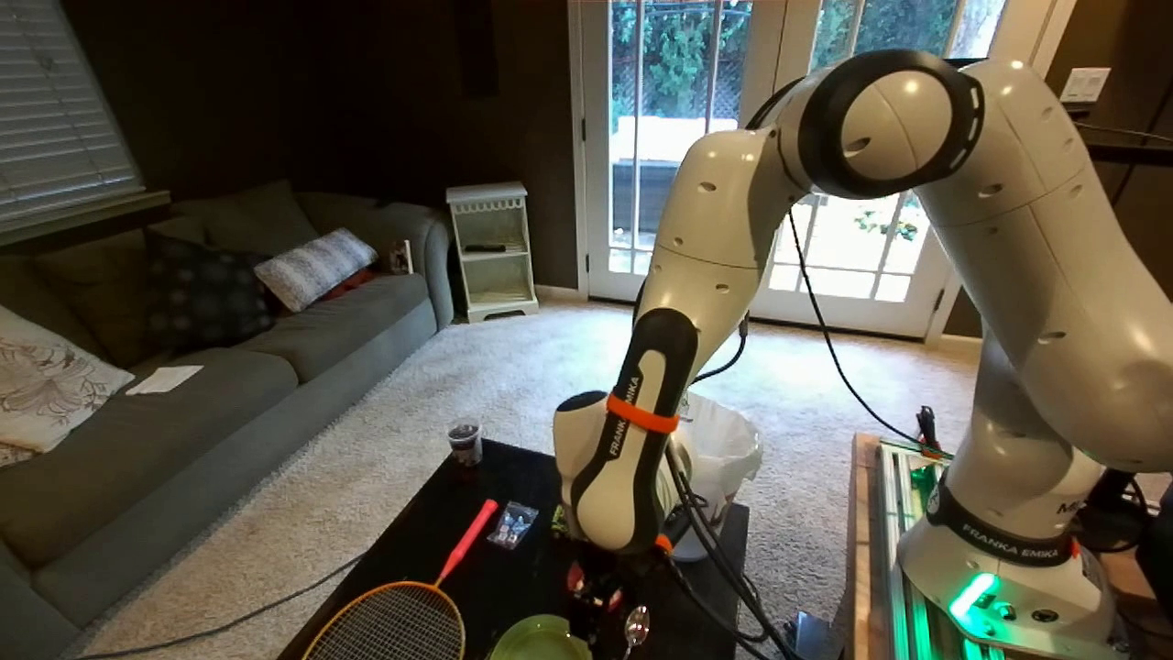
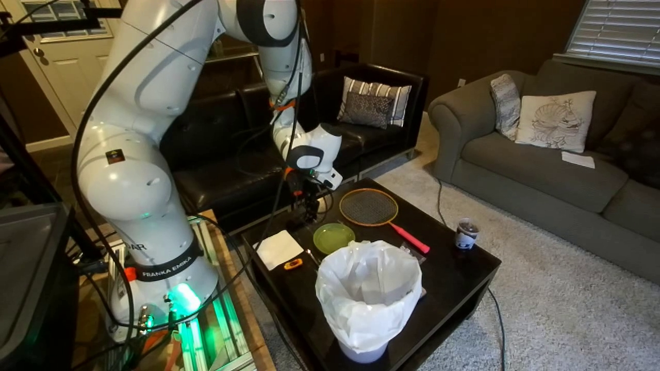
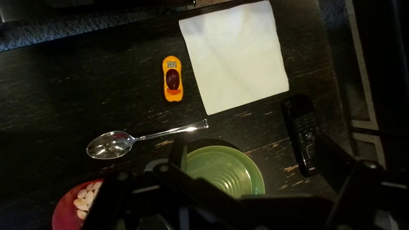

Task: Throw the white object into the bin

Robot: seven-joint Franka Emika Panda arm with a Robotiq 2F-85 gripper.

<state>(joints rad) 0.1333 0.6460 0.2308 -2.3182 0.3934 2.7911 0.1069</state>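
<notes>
wide-spread hand (image 3: 250, 142) comes nearest in the wrist view, gripping nothing; white paper sheet (image 3: 236, 60), probably the thing to toss, lies flat on the counter (image 3: 80, 89); both exterior views show the lined waste bin (image 2: 368, 309) standing there too, so pick-up, carry and drop all remain

White sheet (image 3: 238, 57) lies flat, apart from upright bin (image 2: 365, 327) (lined).

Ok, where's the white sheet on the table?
In the wrist view, the white sheet lies upper right of centre, the yellow gadget to its left, the black handset below right.
</notes>
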